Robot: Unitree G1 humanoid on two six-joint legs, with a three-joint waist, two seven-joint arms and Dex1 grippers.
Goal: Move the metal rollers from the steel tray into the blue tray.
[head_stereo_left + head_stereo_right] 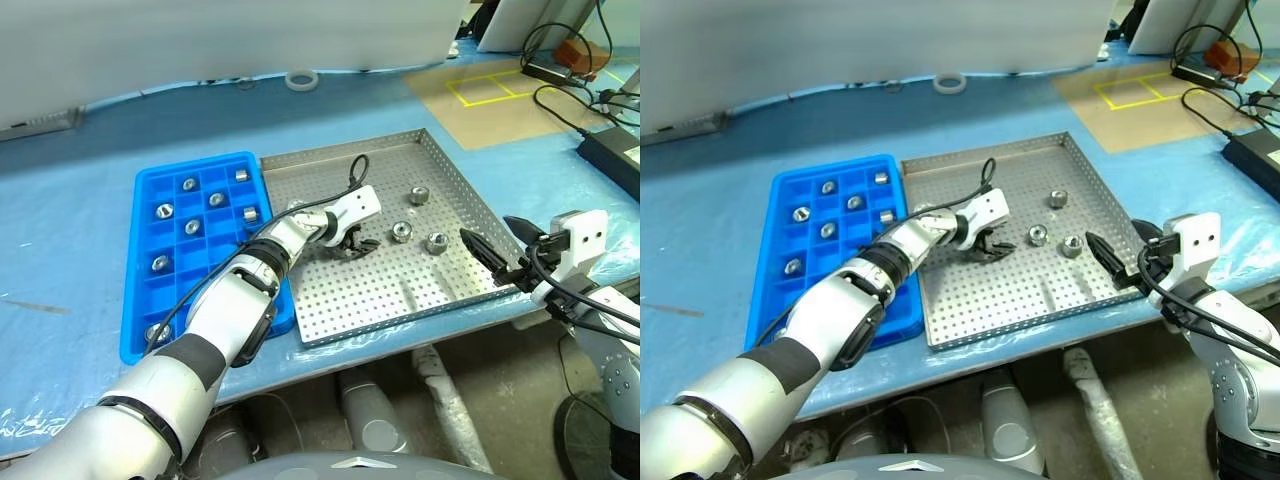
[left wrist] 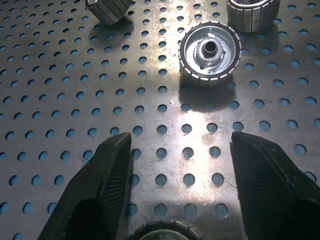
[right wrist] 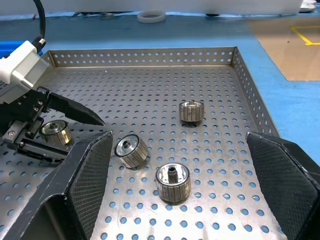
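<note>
Left pincer (image 1: 352,240) hangs spread and empty low over the steel tray (image 1: 330,300), a roller (image 3: 55,132) between its fingers. Beyond lie three more rollers (image 1: 400,231); the blue tray (image 1: 145,250) holds others. Closing off-centre could squirt it away.

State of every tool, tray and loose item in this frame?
Left tool: open, straddling one roller, not closed on it.
Right tool: open, empty, by the steel tray's right rim.
Steel tray: four rollers loose on its floor.
Blue tray: partly filled, one roller per occupied compartment.
Tape ring: lying flat beyond the trays.
</note>
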